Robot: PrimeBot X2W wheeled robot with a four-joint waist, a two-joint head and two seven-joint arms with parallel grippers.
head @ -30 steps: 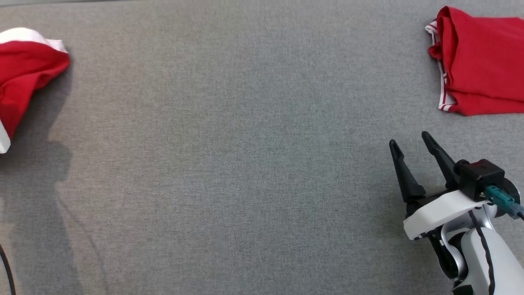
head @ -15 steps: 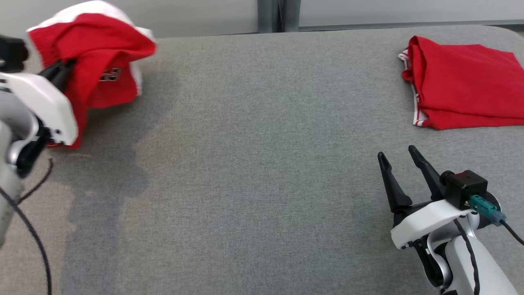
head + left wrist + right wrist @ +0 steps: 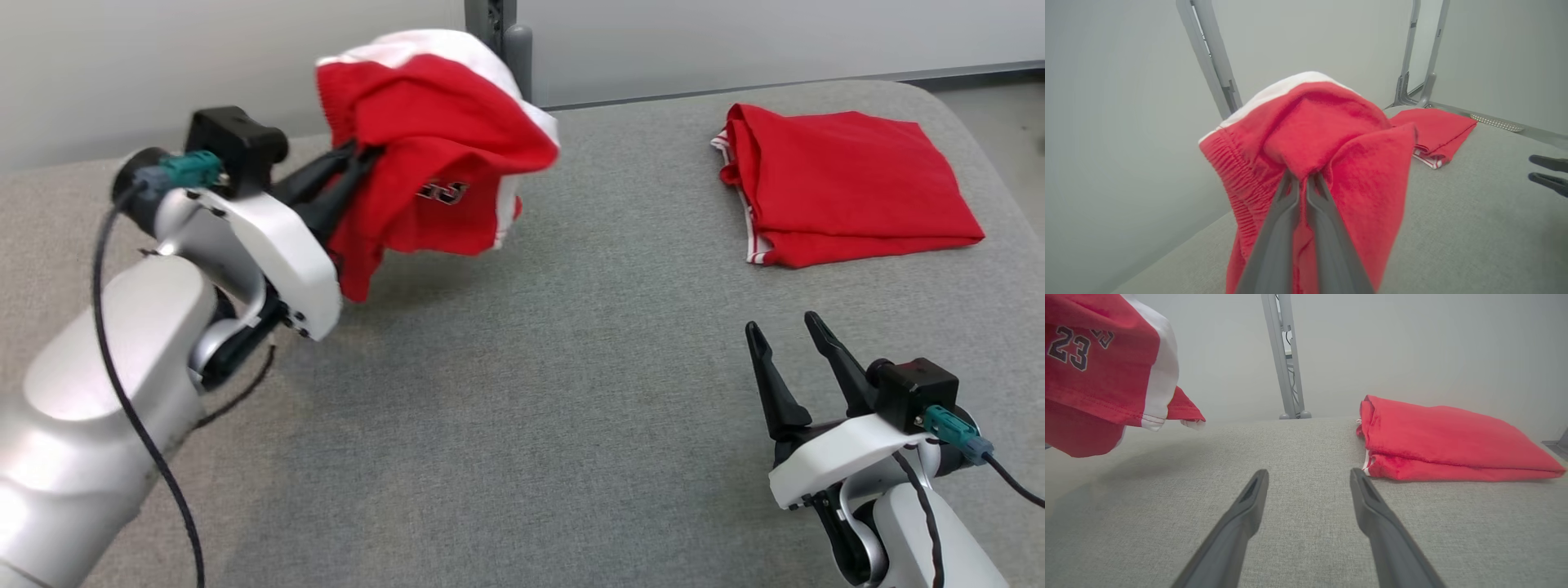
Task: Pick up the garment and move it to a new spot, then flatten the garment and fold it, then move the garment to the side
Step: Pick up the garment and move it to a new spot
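Swinging inward, the left pincer point(image 3: 355, 159) is clamping the bunched red garment point(image 3: 441, 122), dangling just past its tips above the counter point(image 3: 531, 392), nearer the folded garment point(image 3: 849, 188) than a moment ago, so relocation is progressing. The right pincer point(image 3: 781, 323) is waiting spread, empty.

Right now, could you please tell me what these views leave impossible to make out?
- Left gripper fingertips: buried in the held garment in the head and left wrist views, so how much cloth is pinched is unclear.
- The print: creased in the head view. The right wrist view shows "23", but the second mark is partly hidden by a fold.
- Folded garment: partly behind the held garment in the left wrist view.
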